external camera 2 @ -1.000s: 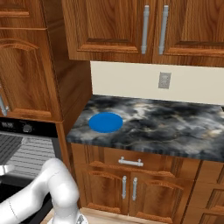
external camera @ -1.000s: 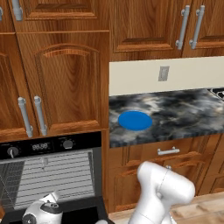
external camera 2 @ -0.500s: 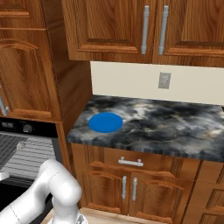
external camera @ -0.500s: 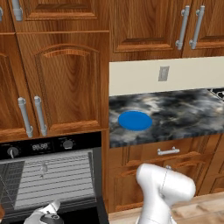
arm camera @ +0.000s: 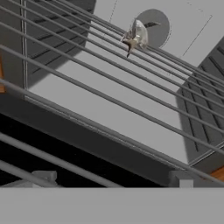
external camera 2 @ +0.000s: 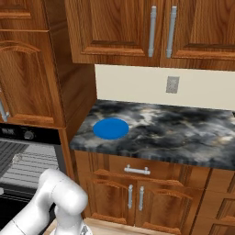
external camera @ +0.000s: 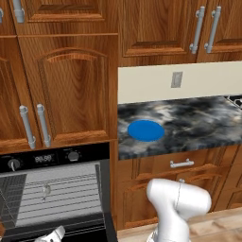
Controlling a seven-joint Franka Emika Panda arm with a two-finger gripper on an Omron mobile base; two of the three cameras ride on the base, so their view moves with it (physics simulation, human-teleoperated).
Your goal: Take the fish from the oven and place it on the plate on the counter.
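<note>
The black oven [external camera: 47, 158] stands open at the lower left, its grey inside crossed by wire racks. On a rack lies the small silver-grey fish [external camera: 46, 190], seen from the right at the fish [external camera 2: 17, 158]. In the hand view the fish [arm camera: 133, 39] rests far up the rack, well beyond my gripper [arm camera: 113, 178], whose fingertips [arm camera: 43, 176] stand wide apart with nothing between them. The hand [external camera: 51, 235] hangs low in front of the oven mouth. The blue plate [external camera: 146, 130] lies on the dark marbled counter [external camera: 198, 120], to the right of the oven.
Wooden cabinet doors with silver handles [external camera: 28, 125] hang above the oven and over the counter. A drawer with a silver handle [external camera: 182, 164] sits under the counter. My white arm [external camera: 177, 203] rises before the drawers. A wall outlet [external camera: 176, 79] is behind the counter.
My hand has sunk lower in front of the open oven, down to the bottom edge of the left base view. The fish has moved toward the front of the oven, and the plate has stayed put.
</note>
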